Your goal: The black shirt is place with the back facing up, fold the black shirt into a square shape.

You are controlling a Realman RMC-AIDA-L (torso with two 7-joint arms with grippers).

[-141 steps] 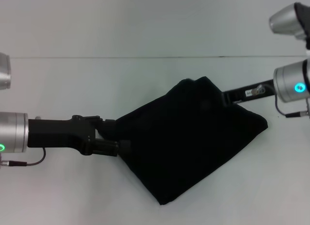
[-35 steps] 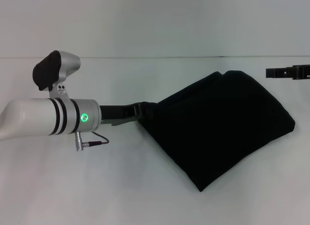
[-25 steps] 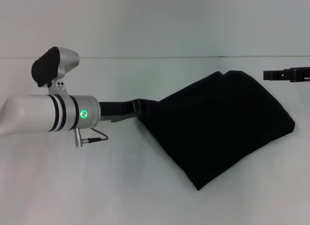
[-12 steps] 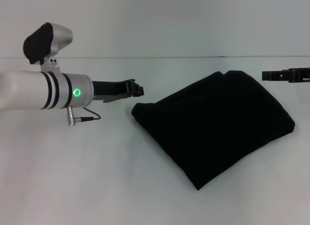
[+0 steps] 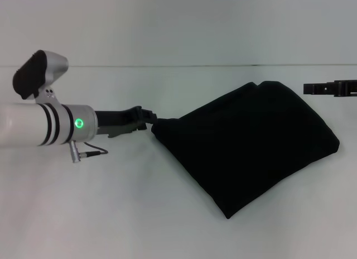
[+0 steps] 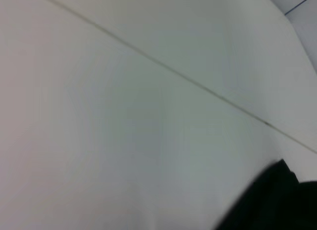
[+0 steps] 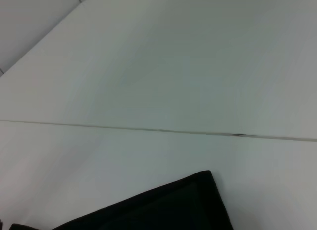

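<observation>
Fabric lies just off my left end effector (image 5: 146, 116), whose tip sits at the near-left corner of the black shirt (image 5: 251, 144); whether it grips or has let go I cannot tell. From there the folded bundle stretches away toward my right, a tilted dark slab on the white bench (image 5: 111, 214). My right end effector (image 5: 326, 88) hangs apart beyond the far corner, its state equally unclear. My left arm is nearer.

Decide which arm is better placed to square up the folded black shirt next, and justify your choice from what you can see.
Probably the left. The left gripper sits right at the near left corner of the black shirt, while the right gripper hangs off beyond the shirt's far right edge, apart from the fabric.
</observation>
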